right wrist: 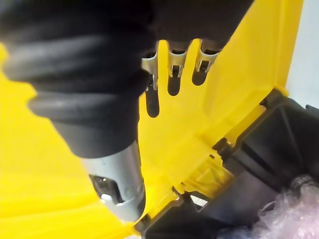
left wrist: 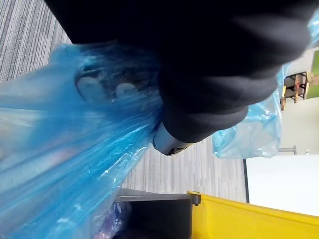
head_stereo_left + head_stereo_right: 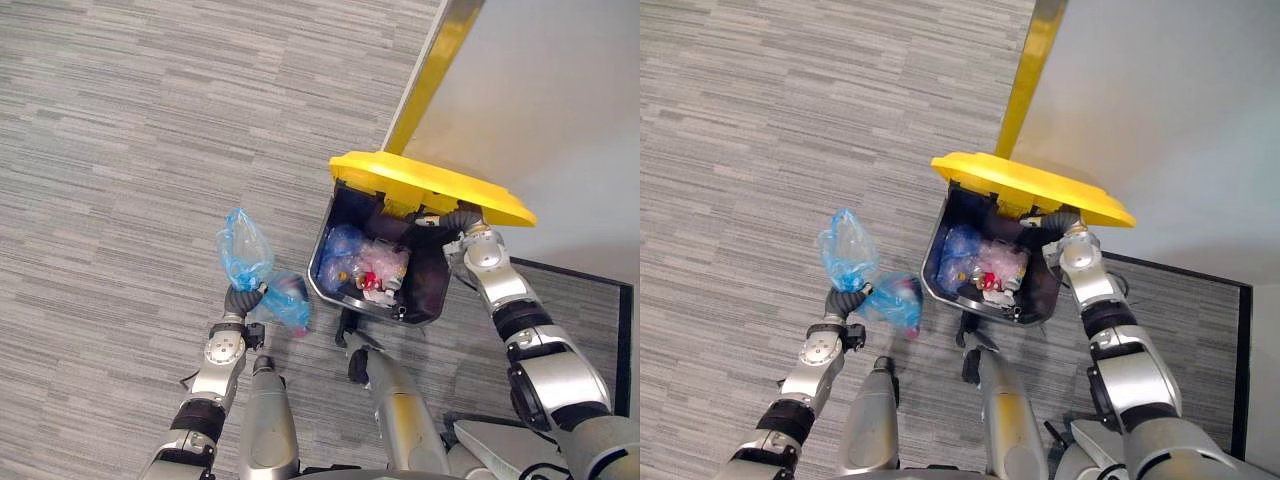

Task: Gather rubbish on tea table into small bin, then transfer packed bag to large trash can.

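A large black trash can (image 3: 322, 252) stands by the wall with its yellow lid (image 3: 430, 185) raised. My right hand (image 3: 462, 224) is under the lid, and in the right wrist view its straight fingers (image 1: 172, 64) press against the yellow underside (image 1: 234, 74). Inside the can lie several bags and scraps (image 3: 368, 268). Left of the can, my left hand (image 3: 243, 300) is shut on the neck of a blue plastic bag (image 3: 245, 250), which bulges above and beside the hand. In the left wrist view the blue bag (image 2: 65, 164) wraps over the fingers.
A white wall (image 3: 560, 110) with a yellow strip (image 3: 430, 70) at its foot runs behind the can. A black strip edges the carpet on the right. Grey striped carpet (image 3: 120, 150) spreads to the left.
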